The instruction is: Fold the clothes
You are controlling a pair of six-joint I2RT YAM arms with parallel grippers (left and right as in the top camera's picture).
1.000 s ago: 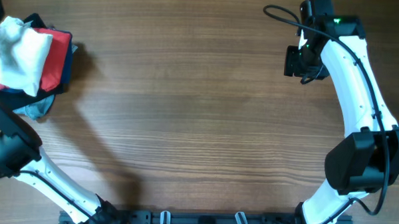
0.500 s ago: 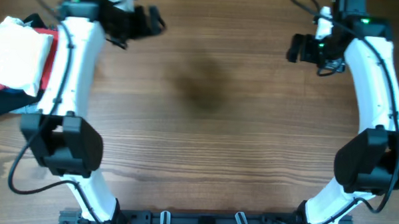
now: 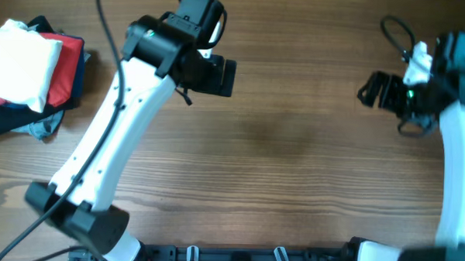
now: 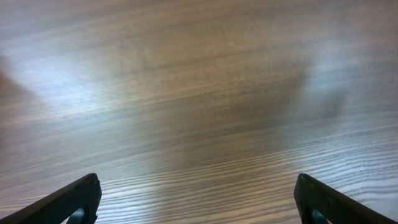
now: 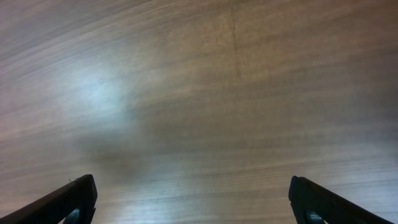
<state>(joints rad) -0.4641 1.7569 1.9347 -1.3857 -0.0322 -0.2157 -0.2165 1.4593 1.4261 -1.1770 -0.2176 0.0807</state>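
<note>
The white T-shirt (image 3: 22, 61) lies bundled over the left part of the red shirt (image 3: 66, 74). It is compact, its long axis unclear and its lettering hidden. Right of the red shirt, the left arm slants up to the left gripper (image 3: 231, 77), which faces right with its fingers (image 4: 68, 202) spread and empty. Much farther right of the red shirt, the blurred right gripper (image 3: 364, 89) faces left, also spread wide.

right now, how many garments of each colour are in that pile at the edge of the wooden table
white folded cotton garment, on top: 1
red fabric garment: 1
dark blue fabric garment: 1
grey fabric garment: 1
black fabric garment: 1
total: 5 showing; anything hidden underneath can't be counted
</note>
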